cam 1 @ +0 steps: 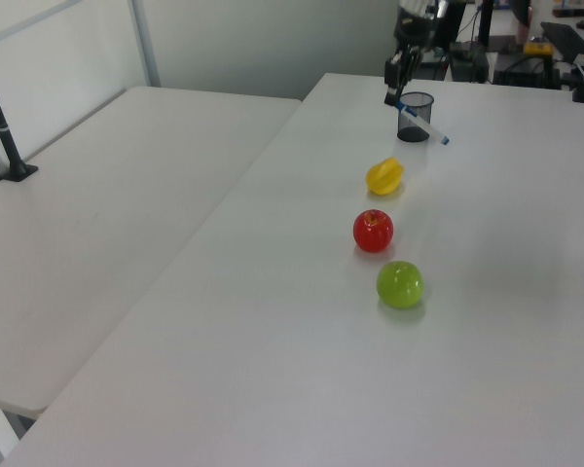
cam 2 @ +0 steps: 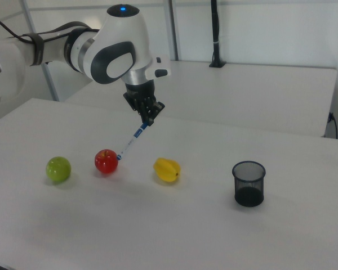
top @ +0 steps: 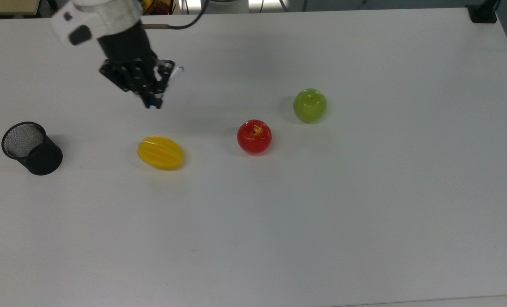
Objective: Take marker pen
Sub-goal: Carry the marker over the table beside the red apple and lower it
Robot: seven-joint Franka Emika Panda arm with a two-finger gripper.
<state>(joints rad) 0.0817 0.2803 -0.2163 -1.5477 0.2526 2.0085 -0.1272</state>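
My gripper [cam 2: 149, 120] is shut on the upper, blue-banded end of the marker pen [cam 2: 130, 144], a slim white pen that hangs slanting down towards the right view's left, clear of the table. In the top view the gripper [top: 153, 101] hovers behind the yellow fruit [top: 160, 152], and a short whitish stretch of the marker pen [top: 176, 72] pokes out past the fingers. In the left view the gripper [cam 1: 394, 90] holds the marker pen [cam 1: 436, 134] in front of the black mesh cup [cam 1: 415, 117].
The black mesh cup [top: 31, 147] stands at the top view's left. A red apple [top: 254, 136] and a green apple [top: 310, 105] sit in a row to the yellow fruit's right on the white table [top: 364, 213]. A fruit basket shows at the table's far edge.
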